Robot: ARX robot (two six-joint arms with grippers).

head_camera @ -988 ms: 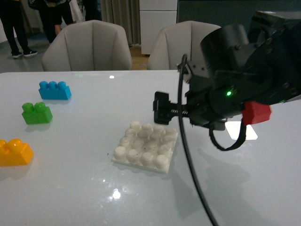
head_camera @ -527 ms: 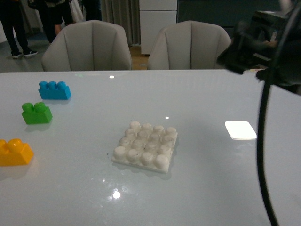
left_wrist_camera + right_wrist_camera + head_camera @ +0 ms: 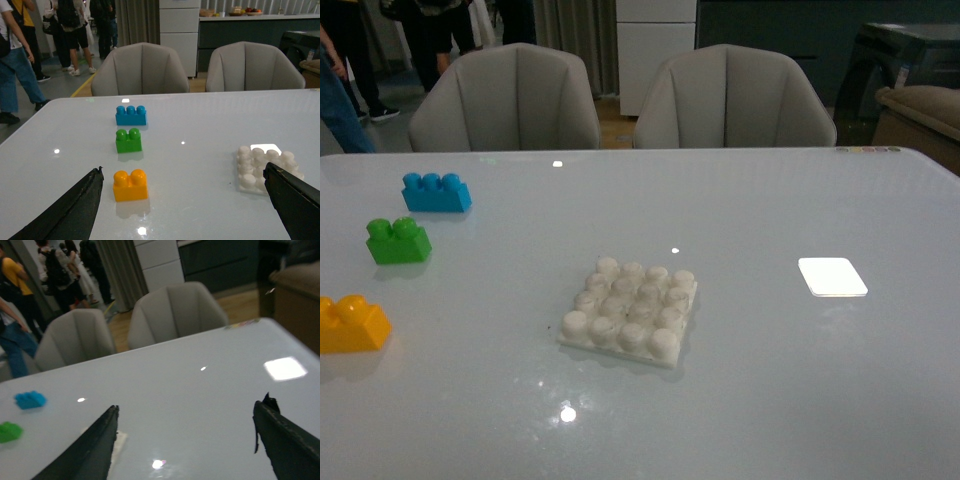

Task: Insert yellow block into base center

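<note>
The yellow block (image 3: pixel 352 323) lies at the table's left edge in the front view; neither arm shows there. The white studded base (image 3: pixel 631 310) sits mid-table with its center studs (image 3: pixel 632 306) bare. In the left wrist view my left gripper (image 3: pixel 184 172) is open, the yellow block (image 3: pixel 130 185) just inside one fingertip and the base (image 3: pixel 264 165) partly behind the other. My right gripper (image 3: pixel 187 410) is open above bare table; a white corner of the base (image 3: pixel 120 443) peeks beside one finger.
A green brick (image 3: pixel 398 241) and a blue brick (image 3: pixel 437 192) lie behind the yellow block along the table's left side. A smooth white square patch (image 3: pixel 832 276) lies to the right of the base. Two grey chairs (image 3: pixel 505 98) stand behind the table; people stand at far left.
The right arm, which filled the right side of the front view a second ago, has pulled out of that view. The bricks and base have not moved.
</note>
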